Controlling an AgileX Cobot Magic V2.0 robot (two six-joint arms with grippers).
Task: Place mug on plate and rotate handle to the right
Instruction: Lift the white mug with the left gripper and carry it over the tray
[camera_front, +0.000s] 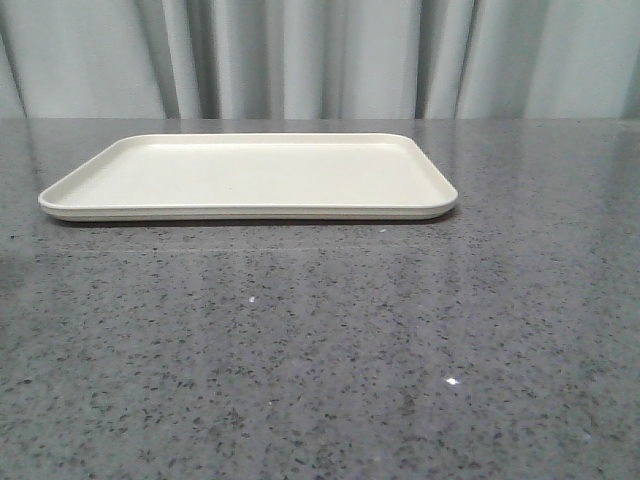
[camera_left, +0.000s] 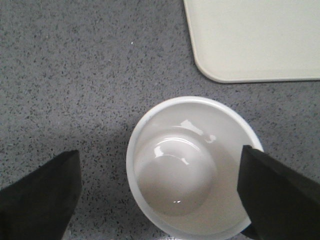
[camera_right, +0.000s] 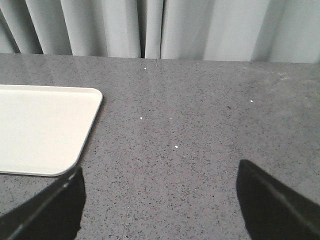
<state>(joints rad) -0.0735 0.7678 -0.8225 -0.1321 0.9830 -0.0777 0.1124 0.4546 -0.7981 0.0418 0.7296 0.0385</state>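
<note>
The white mug (camera_left: 187, 167) shows only in the left wrist view, seen from above, upright and empty on the grey table just beside a corner of the plate (camera_left: 260, 40). Its handle and face print are hidden. My left gripper (camera_left: 160, 172) is open above the mug. One finger (camera_left: 277, 192) overlaps the mug's rim, and the other finger (camera_left: 42, 195) stands well clear of it. The cream plate (camera_front: 250, 210) lies empty in the front view. My right gripper (camera_right: 160, 172) is open and empty over bare table beside the plate (camera_right: 40, 130).
The speckled grey stone tabletop (camera_front: 330, 350) runs back to a grey curtain (camera_front: 330, 55) behind the plate. Neither arm nor the mug shows in the front view.
</note>
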